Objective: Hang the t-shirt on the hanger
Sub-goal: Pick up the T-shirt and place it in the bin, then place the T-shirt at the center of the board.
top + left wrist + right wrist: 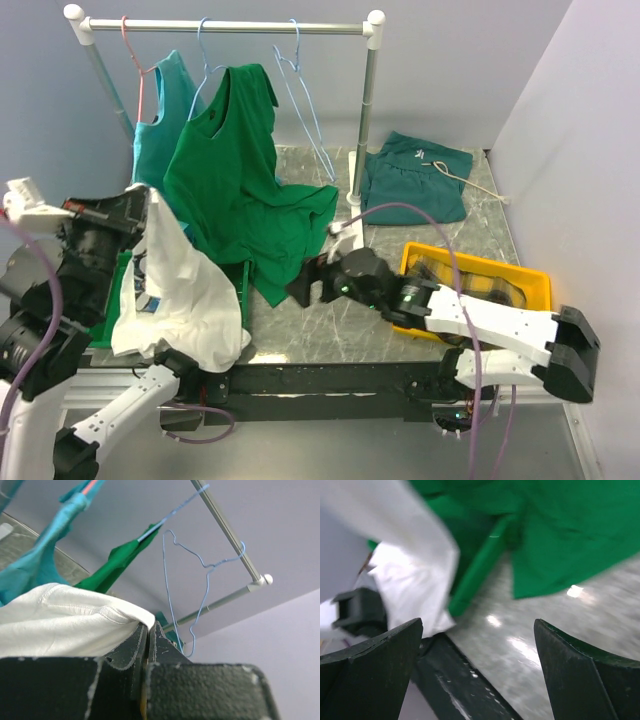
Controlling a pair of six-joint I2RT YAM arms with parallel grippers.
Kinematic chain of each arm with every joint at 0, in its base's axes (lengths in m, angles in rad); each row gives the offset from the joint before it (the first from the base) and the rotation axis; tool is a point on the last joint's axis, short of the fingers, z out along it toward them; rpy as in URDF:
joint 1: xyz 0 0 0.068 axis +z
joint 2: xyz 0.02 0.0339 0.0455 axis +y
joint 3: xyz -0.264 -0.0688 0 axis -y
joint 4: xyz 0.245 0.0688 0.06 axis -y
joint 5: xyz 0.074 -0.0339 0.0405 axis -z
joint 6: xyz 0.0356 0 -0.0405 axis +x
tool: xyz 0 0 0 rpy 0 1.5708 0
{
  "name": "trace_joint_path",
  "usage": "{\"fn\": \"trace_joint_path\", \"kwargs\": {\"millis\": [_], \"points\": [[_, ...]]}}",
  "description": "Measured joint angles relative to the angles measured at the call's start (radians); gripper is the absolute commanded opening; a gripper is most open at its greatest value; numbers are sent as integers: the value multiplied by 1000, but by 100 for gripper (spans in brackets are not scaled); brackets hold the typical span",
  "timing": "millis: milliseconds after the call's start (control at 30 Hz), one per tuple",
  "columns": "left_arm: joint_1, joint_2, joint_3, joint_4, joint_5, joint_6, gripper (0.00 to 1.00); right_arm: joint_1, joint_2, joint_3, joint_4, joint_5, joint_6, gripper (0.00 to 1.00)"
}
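At the left front of the table, the left gripper [150, 197] is raised and clamped on a fold of the white t-shirt [185, 290]. The left wrist view shows its fingers [135, 647] pressed together with the cloth edge pinched between them. The t-shirt hangs down from that grip in a loose bunch, and its lower edge reaches the near rim of the table [330, 335]. A small part of the blue print shows on the side facing the arm.

The bare light-blue wire hanger [303, 105] hangs by its hook on the clothes rack [230, 25], near the right post. It is just right of the dark green shirt [245, 190] and well apart from the t-shirt.

The right gripper [303, 287] is low over the middle of the table. Its fingers are spread apart and hold nothing, and they point toward the t-shirt and a green bin [480, 565]. A yellow bin [525, 280] sits behind the right arm.
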Motion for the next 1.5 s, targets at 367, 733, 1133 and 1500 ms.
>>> {"fn": "trace_joint_path", "kwargs": {"millis": [367,733,1133,1500], "points": [[0,129,129,48,172,27,1,246,342,231,162,89,-150,100],[0,196,239,88,288,29,1,243,541,468,278,141,-188,95],[0,211,244,157,333,45,1,243,358,442,35,280,-172,0],[0,211,136,308,420,43,1,135,156,467,-62,309,-194,13]]}}
